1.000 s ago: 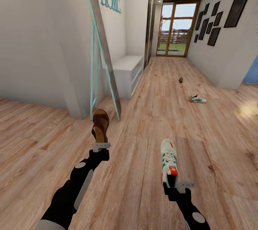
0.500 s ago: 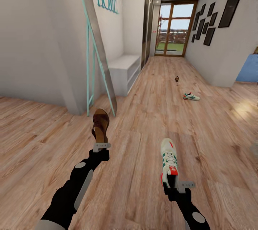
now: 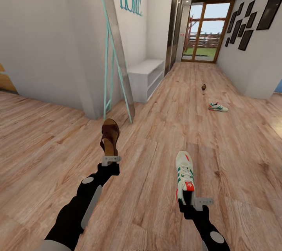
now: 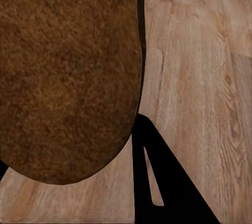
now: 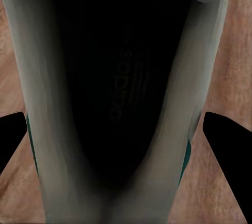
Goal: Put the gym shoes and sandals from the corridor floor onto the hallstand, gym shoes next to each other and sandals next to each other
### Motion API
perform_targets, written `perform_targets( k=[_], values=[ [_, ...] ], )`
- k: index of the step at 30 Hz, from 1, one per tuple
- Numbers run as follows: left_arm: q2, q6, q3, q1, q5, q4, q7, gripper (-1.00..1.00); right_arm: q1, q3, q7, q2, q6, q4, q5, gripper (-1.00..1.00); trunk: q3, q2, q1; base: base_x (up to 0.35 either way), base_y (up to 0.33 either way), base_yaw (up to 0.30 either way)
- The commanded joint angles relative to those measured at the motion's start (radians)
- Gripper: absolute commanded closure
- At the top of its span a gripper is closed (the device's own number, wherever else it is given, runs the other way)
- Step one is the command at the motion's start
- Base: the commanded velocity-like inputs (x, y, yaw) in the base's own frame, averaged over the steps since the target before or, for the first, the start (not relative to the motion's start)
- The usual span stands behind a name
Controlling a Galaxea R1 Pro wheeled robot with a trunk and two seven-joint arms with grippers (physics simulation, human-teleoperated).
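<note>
The left gripper (image 3: 111,159) is clamped on the heel of a dark brown leather open-toe sandal (image 3: 109,136), held off the light brown wood-plank floor (image 3: 156,133) with its toe pointing down the corridor. The right gripper (image 3: 194,202) grips the heel of a white low sneaker with green stripes and a red-orange tab (image 3: 184,175), also carried. Far ahead on the right, a second matching sneaker (image 3: 217,107) lies on the planks, with a small brown sandal (image 3: 203,86) beyond it. A plain white low bench (image 3: 147,76) stands along the left wall, past a leaning teal-framed mirror (image 3: 117,53).
</note>
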State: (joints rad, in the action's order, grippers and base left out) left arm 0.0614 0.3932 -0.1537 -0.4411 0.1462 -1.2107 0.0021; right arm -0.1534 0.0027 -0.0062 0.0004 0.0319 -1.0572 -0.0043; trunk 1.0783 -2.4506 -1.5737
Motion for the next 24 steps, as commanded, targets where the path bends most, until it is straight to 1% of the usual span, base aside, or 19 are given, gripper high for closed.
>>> perform_targets(
  k=[1, 19, 24],
  values=[
    [0.0, 0.006, 0.0, -0.001, 0.009, -0.001, 0.0, 1.0, 0.0, 0.0, -0.001, 0.0, 0.003, -0.001, 0.0, 1.0, 0.001, 0.0, 0.001, -0.178, -0.244, 0.296],
    [0.0, 0.006, 0.0, -0.001, 0.009, -0.001, 0.0, 1.0, 0.0, 0.0, -0.001, 0.0, 0.003, -0.001, 0.0, 1.0, 0.001, 0.0, 0.001, -0.178, -0.243, 0.298],
    [0.0, 0.006, 0.0, -0.001, 0.009, -0.001, 0.0, 1.0, 0.0, 0.0, -0.001, 0.0, 0.003, -0.001, 0.0, 1.0, 0.001, 0.0, 0.001, -0.099, -0.096, 0.298]
  ],
)
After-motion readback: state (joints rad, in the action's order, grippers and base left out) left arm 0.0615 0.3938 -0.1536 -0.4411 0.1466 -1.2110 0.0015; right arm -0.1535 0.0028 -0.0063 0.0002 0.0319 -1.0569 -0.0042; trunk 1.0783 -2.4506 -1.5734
